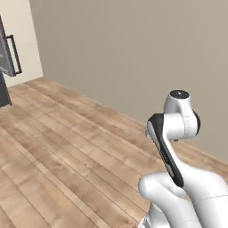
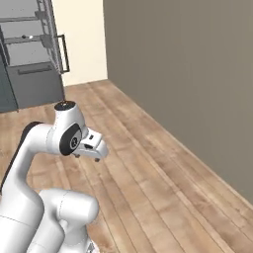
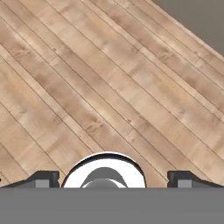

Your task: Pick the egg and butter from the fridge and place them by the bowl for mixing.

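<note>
The fridge (image 2: 34, 54) stands at the far left of the right base view, against the cream wall (image 2: 81, 39) at the far end of the room. It is dark grey, with grey shelves across its upper part and a flat grey drawer front below them. A tiny white spot sits on 1 of the upper shelves, too small to identify. A dark bar handle (image 2: 63, 53) runs upright along the fridge's right edge. In the left base view a dark grey panel (image 1: 6, 53) with the same kind of bar handle shows at the far left edge.

Between the fridge and the robot lies open wooden floor (image 2: 148, 163), its planks running diagonally. A long grey-brown wall (image 2: 183, 74) runs along the right side, meeting the cream wall at the far corner.

The arm (image 2: 47, 148) is folded up near the base, well apart from the fridge, its hand pointing down at the floor. In the hand view, the gripper (image 3: 112, 180) stands wide open, its 2 dark finger tips (image 3: 43, 179) far apart at the bottom, with nothing held and only floor planks beneath.
</note>
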Controlling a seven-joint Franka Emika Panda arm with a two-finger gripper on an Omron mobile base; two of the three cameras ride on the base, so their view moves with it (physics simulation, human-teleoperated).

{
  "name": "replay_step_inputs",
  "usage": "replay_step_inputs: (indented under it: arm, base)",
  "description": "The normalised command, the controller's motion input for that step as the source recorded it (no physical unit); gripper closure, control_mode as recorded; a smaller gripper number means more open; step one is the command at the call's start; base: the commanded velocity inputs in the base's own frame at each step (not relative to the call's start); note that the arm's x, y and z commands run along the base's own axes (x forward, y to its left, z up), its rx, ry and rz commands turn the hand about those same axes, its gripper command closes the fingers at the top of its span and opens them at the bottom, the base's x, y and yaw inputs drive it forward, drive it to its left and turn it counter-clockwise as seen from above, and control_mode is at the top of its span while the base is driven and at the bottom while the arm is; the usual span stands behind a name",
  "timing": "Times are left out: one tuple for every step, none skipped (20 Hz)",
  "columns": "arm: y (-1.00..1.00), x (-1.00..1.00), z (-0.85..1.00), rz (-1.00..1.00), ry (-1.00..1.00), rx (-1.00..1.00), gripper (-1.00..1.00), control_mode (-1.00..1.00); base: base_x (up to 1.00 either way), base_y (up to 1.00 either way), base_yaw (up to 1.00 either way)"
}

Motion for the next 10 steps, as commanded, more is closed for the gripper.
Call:
replay_step_inputs:
  arm:
    - [0.00,0.00,0.00,0.00,0.00,0.00,-1.00,1.00]
    - [0.00,0.00,0.00,0.00,0.00,0.00,-1.00,1.00]
    - [0.00,0.00,0.00,0.00,0.00,0.00,-1.00,1.00]
    - [0.00,0.00,0.00,0.00,0.00,0.00,-1.00,1.00]
    - [0.00,0.00,0.00,0.00,0.00,0.00,-1.00,1.00]
    - [0.00,0.00,0.00,0.00,0.00,0.00,-1.00,1.00]
    - [0.00,0.00,0.00,0.00,0.00,0.00,-1.00,1.00]
    - [0.00,0.00,0.00,0.00,0.00,0.00,-1.00,1.00]
    - [0.00,0.00,0.00,0.00,0.00,0.00,-1.00,1.00]
    - [0.00,0.00,0.00,0.00,0.00,0.00,-1.00,1.00]
  base:
    - [0.54,0.39,0.80]
    - [0.51,0.39,0.79]
    - [0.54,0.41,0.78]
    - [0.54,0.43,0.78]
    - [0.52,0.43,0.79]
    - [0.46,0.39,0.81]
    - [0.49,0.00,0.89]
    - [0.41,0.00,0.95]
    - [0.21,0.00,0.98]
    - [0.48,-0.06,0.93]
